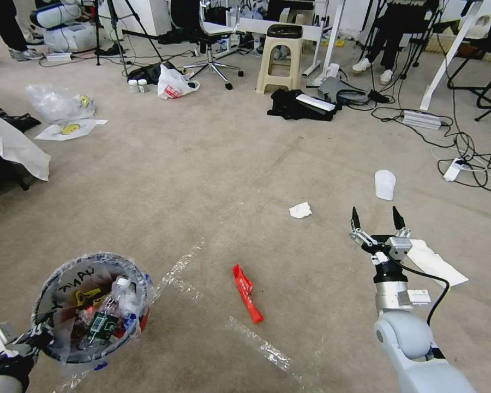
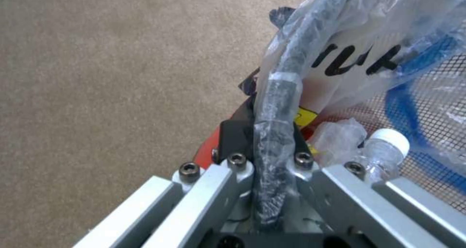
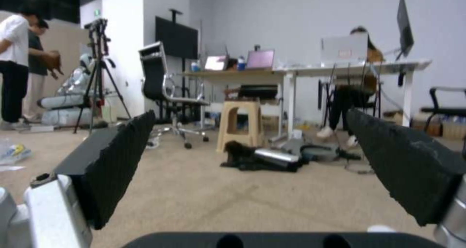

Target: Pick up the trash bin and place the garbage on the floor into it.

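The trash bin (image 1: 90, 308), round, red and lined with a clear bag with black writing, hangs low at the near left with a bottle and wrappers inside. My left gripper (image 1: 37, 332) is shut on its rim (image 2: 276, 95); in the left wrist view the gripper (image 2: 264, 131) clamps the bag-wrapped black edge. Garbage lies on the floor (image 1: 213, 180): a red wrapper (image 1: 247, 293) in the near middle, a white tissue (image 1: 300, 210) farther off, and a white paper sheet (image 1: 436, 263) beside my right arm. My right gripper (image 1: 375, 218) hovers open and empty right of the tissue, its fingers (image 3: 116, 160) spread wide.
Clear tape lines (image 1: 174, 270) cross the carpet. A small white object (image 1: 384, 184) lies beyond the right gripper. Cables and power strips (image 1: 453, 169) run at the right. A beige stool (image 1: 281, 57), office chair (image 1: 210, 49), black clothes (image 1: 297, 103) and plastic bags (image 1: 57, 103) stand farther back.
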Robot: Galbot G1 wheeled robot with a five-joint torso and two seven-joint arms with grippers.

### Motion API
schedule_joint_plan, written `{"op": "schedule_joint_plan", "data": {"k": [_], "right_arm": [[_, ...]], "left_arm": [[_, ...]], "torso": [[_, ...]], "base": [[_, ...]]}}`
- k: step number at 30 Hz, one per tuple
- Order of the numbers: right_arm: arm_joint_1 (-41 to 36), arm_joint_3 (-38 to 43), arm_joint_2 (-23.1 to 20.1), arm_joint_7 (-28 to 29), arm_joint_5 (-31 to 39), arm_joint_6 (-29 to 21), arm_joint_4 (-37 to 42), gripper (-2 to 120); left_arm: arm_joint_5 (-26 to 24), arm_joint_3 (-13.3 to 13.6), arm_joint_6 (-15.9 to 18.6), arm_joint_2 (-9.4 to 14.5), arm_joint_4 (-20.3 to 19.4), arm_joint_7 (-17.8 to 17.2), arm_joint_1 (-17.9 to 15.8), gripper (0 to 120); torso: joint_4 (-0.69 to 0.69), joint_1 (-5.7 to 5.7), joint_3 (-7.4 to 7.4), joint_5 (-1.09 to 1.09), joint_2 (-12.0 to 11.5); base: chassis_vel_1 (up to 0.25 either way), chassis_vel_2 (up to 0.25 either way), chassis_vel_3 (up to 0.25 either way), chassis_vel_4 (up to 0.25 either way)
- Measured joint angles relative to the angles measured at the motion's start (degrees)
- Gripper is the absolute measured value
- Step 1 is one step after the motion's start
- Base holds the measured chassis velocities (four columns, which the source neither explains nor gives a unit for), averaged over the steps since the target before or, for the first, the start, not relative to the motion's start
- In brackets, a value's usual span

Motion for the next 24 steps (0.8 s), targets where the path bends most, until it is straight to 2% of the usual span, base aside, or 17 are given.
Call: {"op": "schedule_joint_plan", "data": {"k": [3,6,7,8,9,11,12,13,14,15,16,17,19,20,22,24], "right_arm": [[0.5,-0.4,-1.4,0.9,2.0,-2.7,0.4,100],[5.0,-3.8,-6.3,6.9,11.7,-18.4,0.9,100],[5.0,-3.8,-6.3,6.9,11.7,-18.4,0.9,100],[7.0,-5.2,-7.1,8.5,15.2,-24.3,0.7,100],[7.0,-5.2,-7.1,8.5,15.2,-24.3,0.7,100],[10.9,-8.4,-7.9,13.6,25.2,-37.9,0.7,100],[11.9,-9.2,-8.0,14.6,27.4,-41.1,0.6,100],[11.9,-9.2,-8.0,14.6,27.4,-41.1,0.6,100],[14.8,-11.8,-7.7,16.4,33.0,-49.0,-0.1,100],[16.2,-12.8,-7.4,16.8,35.4,-52.2,-0.5,100],[16.2,-12.8,-7.4,16.8,35.4,-52.2,-0.5,100],[18.0,-13.9,-6.9,17.2,38.6,-57.3,-1.2,100],[18.6,-14.2,-6.7,17.3,39.7,-59.2,-1.5,100],[21.6,-16.4,-5.1,16.3,43.6,-66.8,-3.8,100],[23.7,-18.9,-3.9,10.4,39.9,-69.7,-8.0,100],[24.3,-19.9,-3.4,8.5,38.2,-70.2,-10.0,100]], "left_arm": [[-0.1,-0.1,0.0,0.0,-0.1,0.0,0.1,1],[-0.2,-0.2,0.0,0.0,-0.1,0.0,0.2,1],[-0.2,-0.2,0.0,0.0,-0.1,0.0,0.2,1],[-0.2,-0.2,-0.1,0.0,-0.1,0.0,0.2,1],[-0.2,-0.2,-0.1,0.0,-0.1,0.0,0.2,1],[-0.2,-0.2,-0.1,-0.1,-0.1,0.0,0.0,1],[-0.2,-0.2,-0.1,-0.2,-0.1,0.0,0.0,1],[-0.2,-0.2,-0.1,-0.2,-0.1,0.0,0.0,1],[-0.2,-0.2,-0.1,-0.2,-0.1,0.0,0.0,1],[-0.2,-0.2,-0.1,-0.2,0.0,0.0,0.0,1],[-0.2,-0.2,-0.1,-0.2,0.0,0.0,0.0,1],[-0.2,-0.4,-0.1,-0.2,0.0,0.0,0.0,1],[-0.2,-0.4,-0.1,-0.2,0.0,0.0,0.0,1],[-0.3,-0.4,-0.2,-0.2,0.3,0.0,-0.4,1],[-0.5,-0.3,-0.1,0.3,0.9,-0.1,-1.0,1],[-0.6,-0.2,-0.1,0.4,1.2,-0.2,-1.2,1]], "torso": [[0.0,0.0,0.0,0.0,0.0],[-0.03,0.0,0.0,-0.01,0.0],[-0.03,0.0,0.0,-0.01,0.0],[0.01,0.0,0.0,-0.01,0.0],[0.01,0.0,0.0,-0.01,0.0],[-0.01,0.0,0.0,0.0,0.0],[-0.02,0.0,0.0,-0.01,0.0],[-0.02,0.0,0.0,-0.01,0.0],[-0.02,0.0,0.01,0.0,0.0],[-0.01,0.0,0.01,0.01,0.0],[-0.01,0.0,0.01,0.01,0.0],[0.01,0.0,0.0,-0.01,0.0],[0.01,0.0,0.0,-0.02,0.0],[0.02,0.0,0.01,0.0,0.0],[-0.01,0.0,0.0,-0.02,0.0],[-0.01,0.0,0.01,-0.02,0.0]], "base": [[0.0,0.0,0.0,0.0],[0.0,0.0,0.0,0.0],[0.0,0.0,0.0,0.0],[0.0,0.0,0.0,0.0],[0.0,0.0,0.0,0.0],[0.0,0.0,0.0,0.0],[0.0,0.0,0.0,0.0],[0.0,0.0,0.0,0.0],[0.0,0.0,0.0,0.0],[0.0,0.0,0.0,0.0],[0.0,0.0,0.0,0.0],[0.0,0.0,0.0,0.0],[0.0,0.0,0.0,0.0],[0.0,0.0,0.0,0.0],[0.0,0.0,0.0,0.0],[0.0,0.0,0.0,0.0]]}}
